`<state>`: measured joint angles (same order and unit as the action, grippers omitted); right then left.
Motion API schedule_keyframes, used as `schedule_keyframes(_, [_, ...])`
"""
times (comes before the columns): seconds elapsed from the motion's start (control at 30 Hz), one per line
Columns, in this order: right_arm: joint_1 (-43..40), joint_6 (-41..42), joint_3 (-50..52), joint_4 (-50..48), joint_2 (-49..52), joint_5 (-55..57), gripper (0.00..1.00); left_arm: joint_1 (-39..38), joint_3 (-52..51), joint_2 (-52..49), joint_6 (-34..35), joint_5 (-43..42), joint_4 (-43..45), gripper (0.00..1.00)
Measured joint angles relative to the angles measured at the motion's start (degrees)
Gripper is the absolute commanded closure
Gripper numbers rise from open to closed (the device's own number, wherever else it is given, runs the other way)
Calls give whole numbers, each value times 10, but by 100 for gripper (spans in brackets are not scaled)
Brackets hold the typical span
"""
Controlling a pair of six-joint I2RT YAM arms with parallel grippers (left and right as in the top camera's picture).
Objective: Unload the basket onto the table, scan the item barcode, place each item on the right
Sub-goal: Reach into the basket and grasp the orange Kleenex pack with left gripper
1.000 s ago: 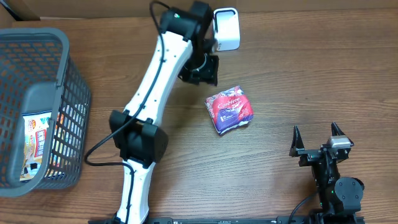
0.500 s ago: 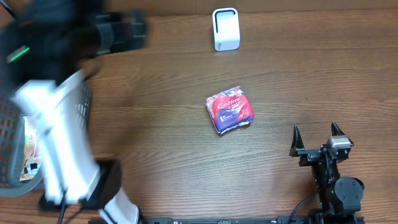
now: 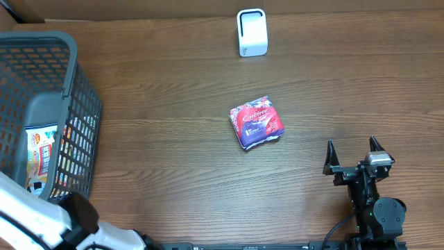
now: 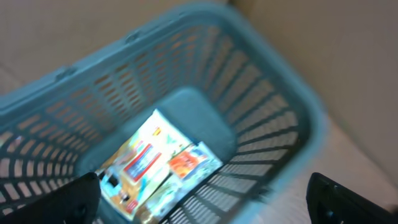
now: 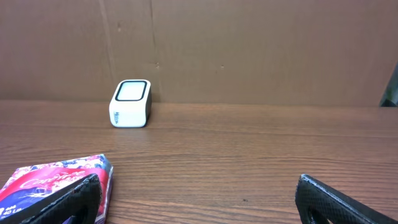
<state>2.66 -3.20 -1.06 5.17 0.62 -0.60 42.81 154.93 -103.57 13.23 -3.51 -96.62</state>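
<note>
Lying flat on the bench (image 3: 173, 83), the purple packet (image 3: 256, 126) sits on the robot's side of the scanner (image 3: 251, 32), well apart from it. It's near-square and slightly skewed, with no clear long axis. No barcode visible on the top face. Right jaws are spread wide and empty, robot-side and right of the scanner, with the packet ahead-left of them — nearer arm, by my read. Left jaws are spread and empty, aimed down into the basket (image 3: 82, 132) far left of the scanner — more packets (image 4: 149, 162) inside.

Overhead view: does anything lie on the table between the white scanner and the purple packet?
No. In the overhead view only bare wooden table lies between the scanner and the packet; they are well apart.
</note>
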Motion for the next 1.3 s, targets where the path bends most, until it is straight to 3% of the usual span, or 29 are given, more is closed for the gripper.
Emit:
schedule_keyframes(0.17, [0,0,0,0,0,0,0,19,-34,-61,-30,-10,0,4])
schedule_keyframes(0.43, [0,0,0,0,0,0,0,20,-98,-146,-92,-35,0,0])
schedule_keyframes(0.67, [0,0,0,0,0,0,0,20,-173,-167,-120,-42,8,0])
schedule_keyframes(1.17, [0,0,0,0,0,0,0,15,-380,-188,-240,-85,108,0])
schedule_keyframes(1.3, [0,0,0,0,0,0,0,14,-416,-188,-260,-85,140,4])
